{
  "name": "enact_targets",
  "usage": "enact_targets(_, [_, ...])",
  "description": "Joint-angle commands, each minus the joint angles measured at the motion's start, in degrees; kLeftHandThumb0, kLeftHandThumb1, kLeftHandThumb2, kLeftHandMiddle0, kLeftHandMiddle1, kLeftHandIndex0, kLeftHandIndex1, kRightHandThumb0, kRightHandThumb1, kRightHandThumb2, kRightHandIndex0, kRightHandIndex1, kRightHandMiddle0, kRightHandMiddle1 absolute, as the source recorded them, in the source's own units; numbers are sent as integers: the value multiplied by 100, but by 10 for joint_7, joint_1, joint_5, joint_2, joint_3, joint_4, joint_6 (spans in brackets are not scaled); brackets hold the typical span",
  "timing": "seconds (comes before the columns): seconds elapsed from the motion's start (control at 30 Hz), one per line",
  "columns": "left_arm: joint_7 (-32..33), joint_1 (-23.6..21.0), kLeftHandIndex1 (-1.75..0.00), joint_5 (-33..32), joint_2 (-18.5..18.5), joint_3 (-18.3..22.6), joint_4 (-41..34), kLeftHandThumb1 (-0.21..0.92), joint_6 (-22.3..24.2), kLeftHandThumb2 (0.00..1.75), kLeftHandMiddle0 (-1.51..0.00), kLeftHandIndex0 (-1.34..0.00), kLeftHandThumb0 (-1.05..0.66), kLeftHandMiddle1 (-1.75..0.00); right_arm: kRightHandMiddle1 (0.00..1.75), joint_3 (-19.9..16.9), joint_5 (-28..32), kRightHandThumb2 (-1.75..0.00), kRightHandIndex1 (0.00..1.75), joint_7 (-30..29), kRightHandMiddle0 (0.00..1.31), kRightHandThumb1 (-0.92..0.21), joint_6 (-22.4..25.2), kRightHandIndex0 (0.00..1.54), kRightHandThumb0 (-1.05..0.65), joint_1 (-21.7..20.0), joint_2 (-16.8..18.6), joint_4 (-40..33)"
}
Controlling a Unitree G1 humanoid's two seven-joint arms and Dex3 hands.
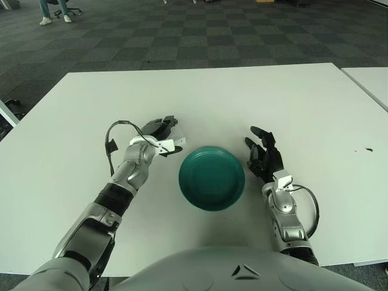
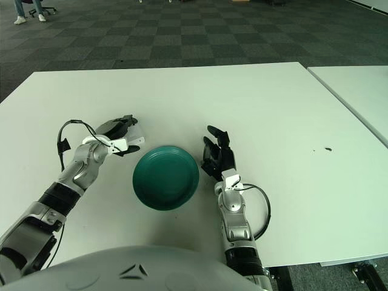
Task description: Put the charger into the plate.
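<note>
A round teal plate (image 1: 211,177) sits empty on the white table (image 1: 200,97) near the front edge. A white charger (image 1: 177,131) shows just left of and behind the plate, mostly hidden by my left hand (image 1: 162,128), whose dark fingers are spread around it. I cannot tell whether the charger touches the table. My right hand (image 1: 262,154) shows beside the plate on its right, fingers spread and empty.
A second white table (image 1: 371,82) stands at the right with a narrow gap between. A small dark speck (image 1: 368,149) lies on the table at the right. Checkered carpet lies beyond, with a chair and a person's feet (image 1: 54,13) far back left.
</note>
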Motion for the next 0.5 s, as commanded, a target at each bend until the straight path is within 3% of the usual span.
enact_targets(0.0, [13,-19,-76,-5,-3,-4,19,92,-4,61,-27,0,-105,-2,83,-2,3,-86,2,4,3,-92,60,52,-67,45,0,65])
enact_targets(0.47, [49,-46,-82,-11,-22,-21,105,92,-13,66,-33,-1,-105,-3,83,-3,-1,-86,1,-1,3,-92,62,51,-67,45,-1,65])
